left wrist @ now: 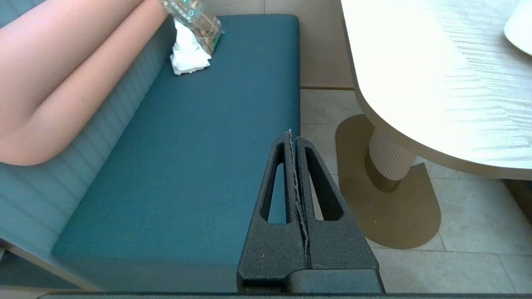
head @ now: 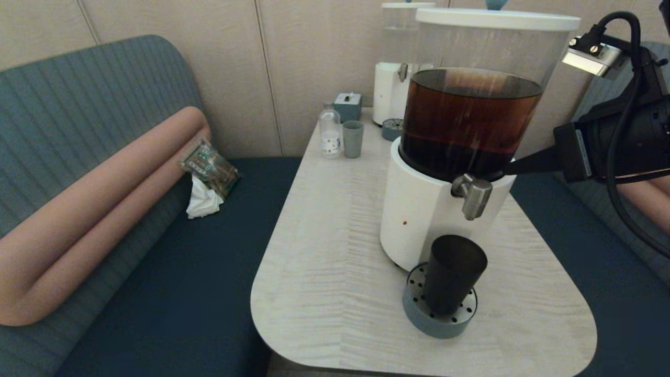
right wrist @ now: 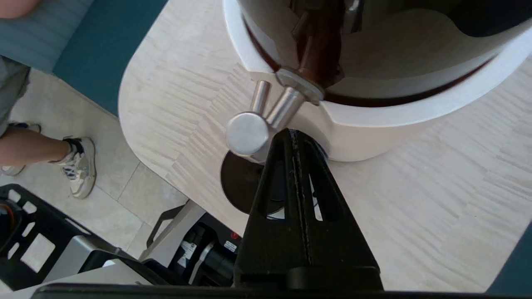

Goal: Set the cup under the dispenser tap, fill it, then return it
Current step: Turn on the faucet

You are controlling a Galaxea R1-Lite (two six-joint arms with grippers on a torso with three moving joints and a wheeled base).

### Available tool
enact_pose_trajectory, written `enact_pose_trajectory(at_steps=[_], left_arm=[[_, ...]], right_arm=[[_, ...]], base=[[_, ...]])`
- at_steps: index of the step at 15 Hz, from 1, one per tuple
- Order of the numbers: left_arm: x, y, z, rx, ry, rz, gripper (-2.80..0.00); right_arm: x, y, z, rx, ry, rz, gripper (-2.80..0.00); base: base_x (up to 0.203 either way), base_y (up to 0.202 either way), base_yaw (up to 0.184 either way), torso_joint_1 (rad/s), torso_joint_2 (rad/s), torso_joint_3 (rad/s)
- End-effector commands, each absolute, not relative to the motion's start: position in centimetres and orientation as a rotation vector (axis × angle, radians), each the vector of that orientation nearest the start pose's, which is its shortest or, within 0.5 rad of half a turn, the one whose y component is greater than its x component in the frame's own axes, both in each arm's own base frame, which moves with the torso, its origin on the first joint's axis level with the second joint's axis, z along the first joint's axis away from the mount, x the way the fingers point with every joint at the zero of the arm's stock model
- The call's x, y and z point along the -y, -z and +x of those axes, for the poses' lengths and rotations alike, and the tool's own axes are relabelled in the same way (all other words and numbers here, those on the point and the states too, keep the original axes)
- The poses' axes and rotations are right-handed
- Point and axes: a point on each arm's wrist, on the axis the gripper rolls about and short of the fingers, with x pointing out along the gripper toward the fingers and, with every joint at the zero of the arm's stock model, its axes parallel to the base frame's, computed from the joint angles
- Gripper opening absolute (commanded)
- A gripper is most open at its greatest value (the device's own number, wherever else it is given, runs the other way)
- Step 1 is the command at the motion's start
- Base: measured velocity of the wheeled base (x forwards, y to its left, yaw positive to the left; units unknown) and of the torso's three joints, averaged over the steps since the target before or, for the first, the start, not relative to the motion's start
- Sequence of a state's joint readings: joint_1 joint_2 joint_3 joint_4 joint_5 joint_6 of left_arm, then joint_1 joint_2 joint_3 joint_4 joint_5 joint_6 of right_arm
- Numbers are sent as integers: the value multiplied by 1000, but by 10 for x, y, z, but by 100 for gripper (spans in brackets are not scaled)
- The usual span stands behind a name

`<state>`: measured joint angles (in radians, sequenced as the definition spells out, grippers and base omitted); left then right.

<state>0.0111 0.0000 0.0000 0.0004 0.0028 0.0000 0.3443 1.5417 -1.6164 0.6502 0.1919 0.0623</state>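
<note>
The dark matte tapered cup (head: 453, 280) stands on a round grey-blue perforated drip tray (head: 438, 318) below the brushed-steel tap (head: 473, 195) of the white-based dispenser (head: 419, 220), whose clear tank holds dark brown liquid. Right gripper (right wrist: 293, 135) fingers pressed together, empty, beside the tap; left gripper (left wrist: 290, 135) likewise closed, empty.

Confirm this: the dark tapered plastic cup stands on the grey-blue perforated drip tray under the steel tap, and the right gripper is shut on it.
Wrong in one respect: the right gripper is shut but holds nothing, its tips beside the brushed-steel tap. The head view shows the dark tapered plastic cup standing free on the grey-blue perforated drip tray.

The dark matte tapered plastic cup (head: 453, 280) stands upright on a perforated grey-blue drip tray. The short brushed-steel tap (head: 472, 194) hangs directly above it.
</note>
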Motion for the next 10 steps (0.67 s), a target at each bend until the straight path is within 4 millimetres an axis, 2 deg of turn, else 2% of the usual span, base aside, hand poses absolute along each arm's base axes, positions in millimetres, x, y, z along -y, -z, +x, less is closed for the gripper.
enact_pose_trajectory(at_steps=[1, 10], left_arm=[[0, -76, -23, -2, -15, 0, -280], [0, -76, -23, -2, -15, 0, -280]], right_arm=[[-87, -333, 229, -598, -499, 14, -280], [-84, -340, 227, -567, -495, 12, -280]], base=[[0, 0, 0, 0, 0, 0], [0, 0, 0, 0, 0, 0]])
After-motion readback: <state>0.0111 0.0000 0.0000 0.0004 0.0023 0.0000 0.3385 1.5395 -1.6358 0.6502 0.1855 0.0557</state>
